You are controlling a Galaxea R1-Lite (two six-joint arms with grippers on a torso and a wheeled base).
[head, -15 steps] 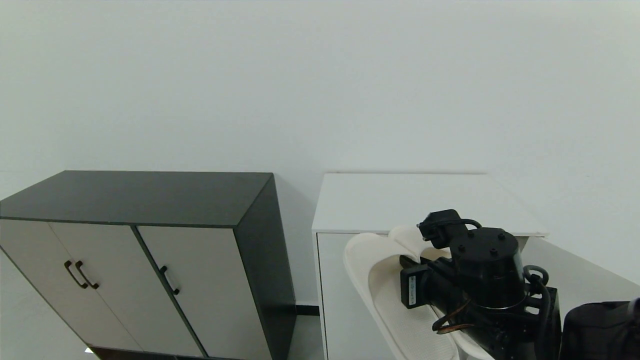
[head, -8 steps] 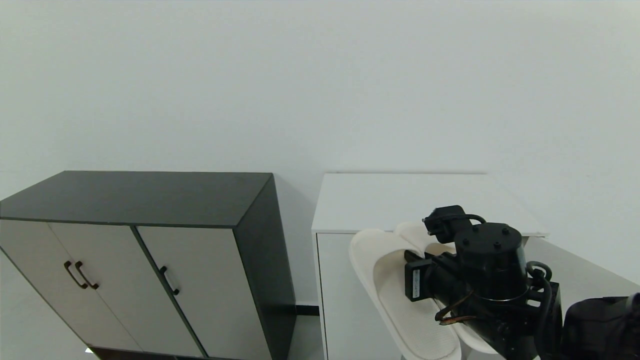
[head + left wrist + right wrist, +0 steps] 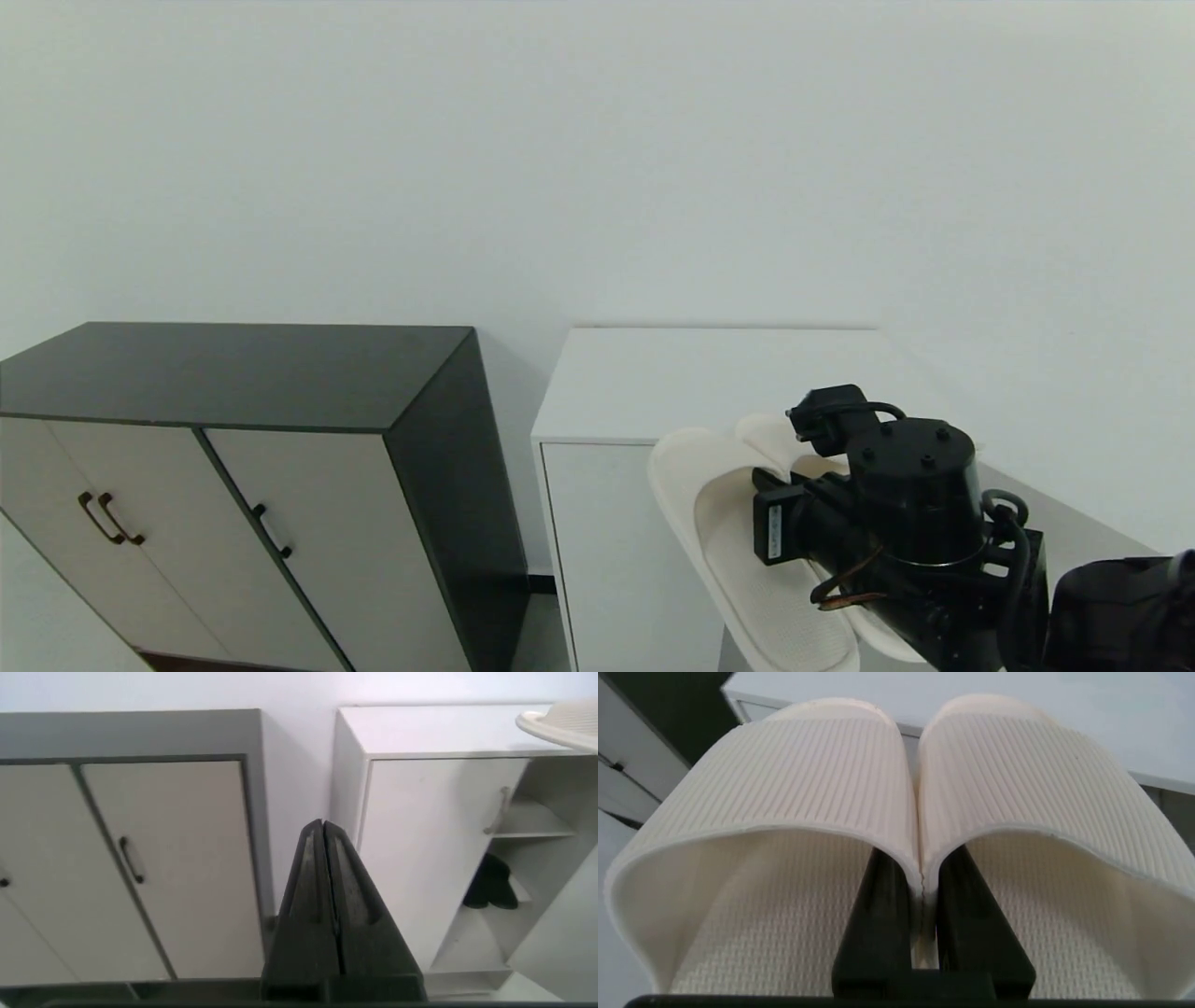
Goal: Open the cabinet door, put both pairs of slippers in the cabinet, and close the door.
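The right pincer (image 3: 922, 885) pinches a pair of cream, ribbed foam slippers (image 3: 813, 784). One black finger (image 3: 878, 919) reaches into each slipper, and the two inner side walls are squeezed together between them. In the head view the cream slippers (image 3: 738, 551) hang toe-up off the front of the right arm, held in the air just before the upper front edge of the white cabinet (image 3: 616, 541) and touching no shelf.

The left pincer (image 3: 323, 829) is pressed together on nothing. It is raised in front of the gap between the two cabinets, well apart from the slippers, whose tip (image 3: 570, 719) shows high beside the white cabinet's top.

The white cabinet's right door (image 3: 1074, 532) stands swung open, baring shelves. A dark pair of slippers (image 3: 495, 882) lies on a lower shelf inside. To the robot's left stands a black-topped cabinet (image 3: 243, 373) with pale doors and black handles, all shut.
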